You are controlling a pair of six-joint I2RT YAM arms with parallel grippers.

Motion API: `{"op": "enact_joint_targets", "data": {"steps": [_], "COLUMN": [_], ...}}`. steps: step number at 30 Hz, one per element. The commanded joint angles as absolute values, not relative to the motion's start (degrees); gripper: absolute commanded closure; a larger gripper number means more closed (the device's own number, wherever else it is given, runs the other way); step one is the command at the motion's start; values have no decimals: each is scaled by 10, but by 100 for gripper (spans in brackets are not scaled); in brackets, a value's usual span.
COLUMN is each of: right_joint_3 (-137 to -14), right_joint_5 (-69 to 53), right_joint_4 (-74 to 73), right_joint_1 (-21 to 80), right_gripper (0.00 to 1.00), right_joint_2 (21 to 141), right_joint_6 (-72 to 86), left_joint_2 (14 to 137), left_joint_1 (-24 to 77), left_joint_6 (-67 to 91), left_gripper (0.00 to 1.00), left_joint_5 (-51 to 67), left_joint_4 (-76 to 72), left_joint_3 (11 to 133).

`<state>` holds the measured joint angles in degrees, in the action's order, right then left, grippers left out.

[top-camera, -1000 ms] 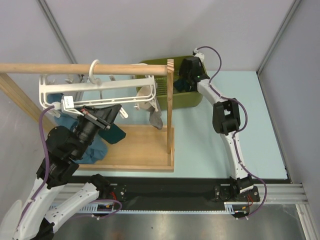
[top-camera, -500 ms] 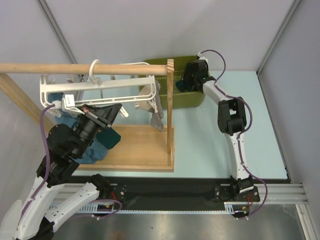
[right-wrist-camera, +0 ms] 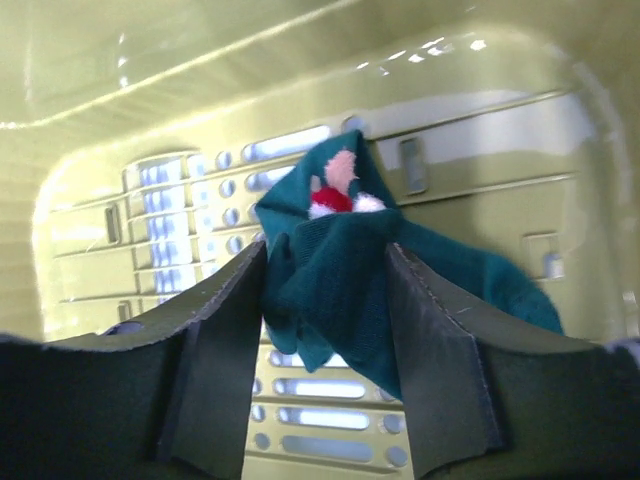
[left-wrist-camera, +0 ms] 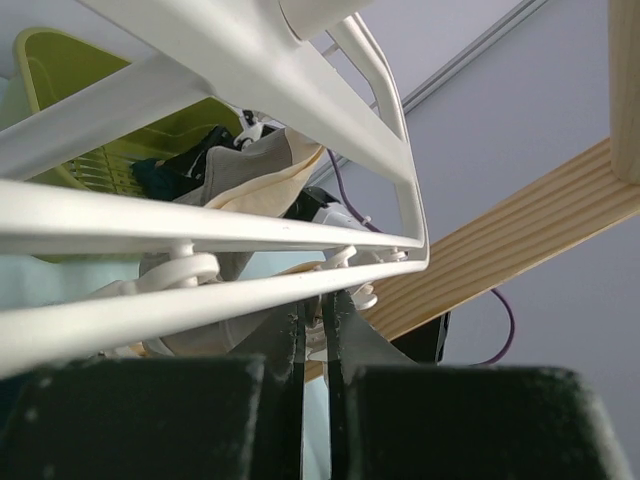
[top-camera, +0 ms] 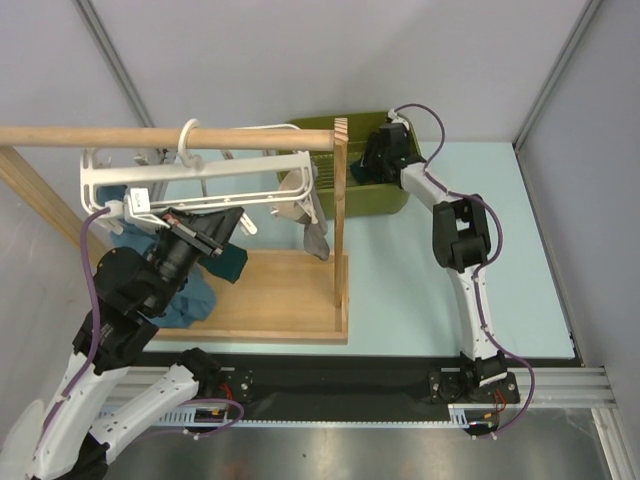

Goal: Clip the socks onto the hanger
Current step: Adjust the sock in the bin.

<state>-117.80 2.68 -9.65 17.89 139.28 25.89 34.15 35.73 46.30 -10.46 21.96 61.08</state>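
Note:
The white hanger [top-camera: 190, 172] hangs by its ring from the wooden rod. My left gripper [top-camera: 228, 222] is up under it, shut on one white clip peg [left-wrist-camera: 315, 338] below the hanger's bars [left-wrist-camera: 200, 230]. Dark teal socks [top-camera: 228, 265] show under the hanger beside my left arm; how they are held is hidden. My right gripper [top-camera: 375, 165] reaches into the green basket [top-camera: 395, 200]. It is open, with a bunched teal sock [right-wrist-camera: 350, 270] carrying a red-and-white patch [right-wrist-camera: 335, 200] between its fingers [right-wrist-camera: 215, 330].
The wooden rack has a rod [top-camera: 150, 137], a post [top-camera: 340, 220] and a flat base [top-camera: 280, 295] under the hanger. A beige and a grey sock [top-camera: 305, 215] hang at the hanger's right end. The basket's slotted floor is under my right gripper.
My right gripper's fingers have come closer together around the teal sock, and the right arm shifted slightly inside the basket. The left gripper has stayed on the peg.

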Motion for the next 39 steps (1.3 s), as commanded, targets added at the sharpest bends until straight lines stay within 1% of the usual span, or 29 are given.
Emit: {"op": "enact_joint_targets", "data": {"steps": [1, 2, 3, 4, 6, 7, 10, 15, 16, 17, 18, 20, 22, 26, 28, 34, 36, 39], "right_joint_3": [-1217, -1232, -1249, -1283, -1306, -1313, -1330, -1312, -1304, -1294, -1266, -1239, -1215, -1200, -1201, -1199, -1208, -1211], "right_joint_5": [39, 39, 41, 41, 29, 24, 5, -89, -106, -126, -172, -207, -245, -270, -272, -265, -245, -194], "right_joint_4": [-112, -121, -147, -157, -160, -156, -138, -116, -113, -89, -71, -27, -6, 47, 52, 90, 79, 23], "right_joint_1": [191, 191, 190, 189, 182, 180, 171, 135, 120, 112, 106, 90, 83, 74, 75, 103, 111, 114], "right_gripper": [47, 52, 61, 67, 79, 88, 100, 100, 100, 100, 100, 100, 100, 100, 100, 100, 100, 100], "right_joint_2": [1380, 1389, 1404, 1412, 1419, 1416, 1395, 1355, 1350, 1340, 1334, 1320, 1311, 1290, 1289, 1319, 1331, 1351], "right_joint_6": [263, 266, 265, 268, 284, 291, 310, 375, 408, 423, 444, 493, 510, 530, 527, 517, 499, 472], "left_joint_2": [343, 340, 337, 334, 330, 330, 330, 330, 330, 332, 332, 332, 331, 328, 328, 321, 318, 312], "left_joint_1": [359, 359, 359, 359, 359, 359, 359, 359, 359, 359, 359, 359, 359, 359, 359, 359, 359, 359], "left_joint_6": [452, 454, 455, 456, 458, 458, 458, 458, 457, 456, 456, 457, 461, 464, 466, 474, 475, 478], "left_gripper": [100, 100, 100, 100, 100, 100, 100, 100, 100, 100, 100, 100, 100, 100, 100, 100, 100, 100], "left_joint_5": [-118, -116, -115, -116, -116, -115, -112, -105, -101, -101, -98, -95, -93, -92, -91, -91, -93, -97], "left_joint_4": [335, 336, 337, 337, 337, 337, 338, 333, 332, 333, 332, 333, 335, 337, 336, 331, 331, 331], "left_joint_3": [585, 581, 580, 578, 577, 577, 576, 573, 573, 574, 576, 576, 574, 573, 573, 563, 562, 559]}}
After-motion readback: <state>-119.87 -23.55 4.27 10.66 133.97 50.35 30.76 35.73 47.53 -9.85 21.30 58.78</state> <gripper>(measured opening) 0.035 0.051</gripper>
